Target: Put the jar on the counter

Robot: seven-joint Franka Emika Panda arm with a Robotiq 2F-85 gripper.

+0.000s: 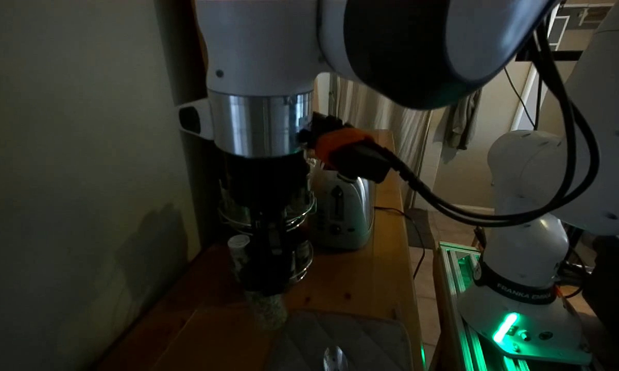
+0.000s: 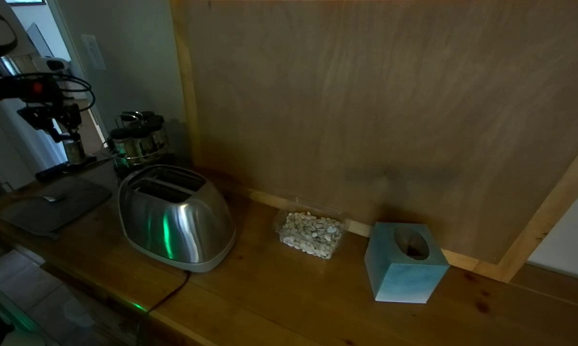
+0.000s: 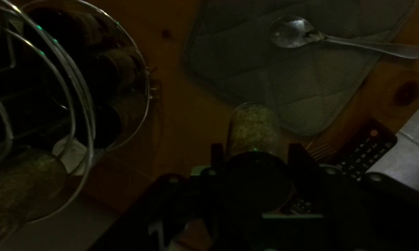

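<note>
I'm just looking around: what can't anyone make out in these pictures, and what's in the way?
Silver metal fork: most of its handle, wrist view; behind the black claw.
Clear glass jar with dark lid: what its speckled filling is, wrist view; too dim and blurred.
Round silver wire rack: its left part, wrist view; cut off by the edge.
Blue box with oval opening: its inside, in an exterior view; lost in shadow.

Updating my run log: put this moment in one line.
gripper: closed on jar | release: not yet | counter: below jar, contact unclear | spoon: on quilted mat
</note>
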